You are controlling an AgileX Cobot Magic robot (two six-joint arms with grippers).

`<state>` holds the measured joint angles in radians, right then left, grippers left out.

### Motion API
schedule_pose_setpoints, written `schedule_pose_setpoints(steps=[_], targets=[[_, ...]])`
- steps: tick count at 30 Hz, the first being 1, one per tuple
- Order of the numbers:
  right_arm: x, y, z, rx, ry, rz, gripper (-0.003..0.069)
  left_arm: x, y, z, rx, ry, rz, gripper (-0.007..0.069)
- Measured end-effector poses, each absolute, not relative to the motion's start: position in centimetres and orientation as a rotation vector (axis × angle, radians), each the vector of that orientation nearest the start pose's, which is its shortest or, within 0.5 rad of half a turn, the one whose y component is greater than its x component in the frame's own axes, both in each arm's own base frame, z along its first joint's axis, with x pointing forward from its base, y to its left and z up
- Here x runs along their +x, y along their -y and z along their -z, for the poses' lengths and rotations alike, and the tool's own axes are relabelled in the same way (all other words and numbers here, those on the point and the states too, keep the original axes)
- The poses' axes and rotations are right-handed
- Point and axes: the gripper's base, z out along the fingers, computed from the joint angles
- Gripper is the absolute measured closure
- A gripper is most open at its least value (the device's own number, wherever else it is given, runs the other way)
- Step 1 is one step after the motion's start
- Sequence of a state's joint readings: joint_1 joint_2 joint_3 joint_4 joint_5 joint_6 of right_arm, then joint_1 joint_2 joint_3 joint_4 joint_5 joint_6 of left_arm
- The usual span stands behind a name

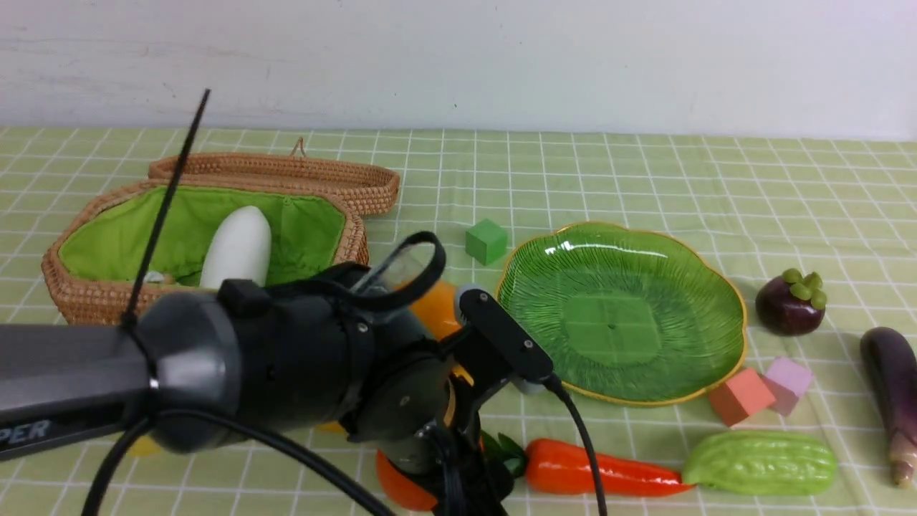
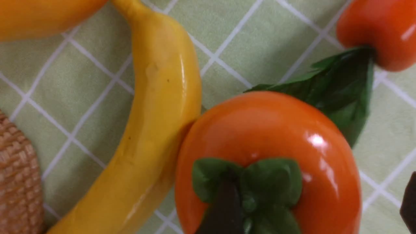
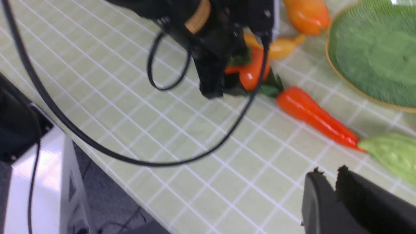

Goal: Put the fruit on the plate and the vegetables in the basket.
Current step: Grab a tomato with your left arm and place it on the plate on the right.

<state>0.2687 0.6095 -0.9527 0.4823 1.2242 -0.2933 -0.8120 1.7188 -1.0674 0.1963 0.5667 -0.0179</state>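
Note:
My left gripper (image 2: pixel 315 208) is open just above the orange-red persimmon (image 2: pixel 269 130); one dark finger (image 2: pixel 221 208) lies over its green cap and the other stands off its side. The yellow banana (image 2: pixel 156 113) touches the persimmon, with the mango (image 1: pixel 437 304) beyond. The green plate (image 1: pixel 623 315) has nothing on it. The mangosteen (image 1: pixel 788 304) and eggplant (image 1: pixel 892 387) lie to its right, the carrot (image 1: pixel 602 473) and bitter gourd (image 1: pixel 759 462) in front. The white gourd (image 1: pixel 240 247) rests in the basket (image 1: pixel 93 301). My right gripper (image 3: pixel 328 174) is slightly open with nothing in it, above the cloth near the bitter gourd.
The basket's woven lid (image 1: pixel 286 172) lies behind it. A green cube (image 1: pixel 486 241) sits left of the plate. A red cube (image 1: pixel 741 395) and a pink cube (image 1: pixel 788 383) sit at its front right. The table's near edge (image 3: pixel 107 162) shows in the right wrist view.

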Motion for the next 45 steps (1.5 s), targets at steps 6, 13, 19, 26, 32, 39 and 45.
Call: schedule_pose_setpoints(steps=[6, 13, 19, 26, 32, 39, 45], targets=[[5.5, -5.3, -38.1, -0.655, -2.261, -0.551, 0.0559, 25.0, 24.6, -19.1, 1.272, -2.35, 0.015, 0.0025], [5.5, -5.3, -38.1, -0.657, -2.265, -0.553, 0.0553, 25.3, 24.7, -18.5, 1.305, -2.345, -0.021, 0.0079], [5.5, -5.3, -38.1, -0.658, -2.265, -0.562, 0.0553, 24.9, 24.4, -19.1, 1.275, -2.383, -0.005, 0.0123], [5.5, -5.3, -38.1, -0.659, -2.265, -0.562, 0.0549, 24.0, 23.6, -20.5, 1.235, -2.428, 0.017, 0.0123], [5.5, -5.3, -38.1, -0.66, -2.264, -0.562, 0.0546, 23.7, 23.3, -22.4, 1.208, -2.374, 0.042, 0.0123], [5.4, -5.5, -38.2, -0.668, -2.257, -0.583, 0.0543, 23.9, 23.6, -21.9, 1.211, -2.356, 0.05, 0.0123], [5.4, -5.5, -38.2, -0.67, -2.256, -0.583, 0.0536, 23.9, 23.5, -20.7, 1.241, -2.419, 0.007, 0.0123]])
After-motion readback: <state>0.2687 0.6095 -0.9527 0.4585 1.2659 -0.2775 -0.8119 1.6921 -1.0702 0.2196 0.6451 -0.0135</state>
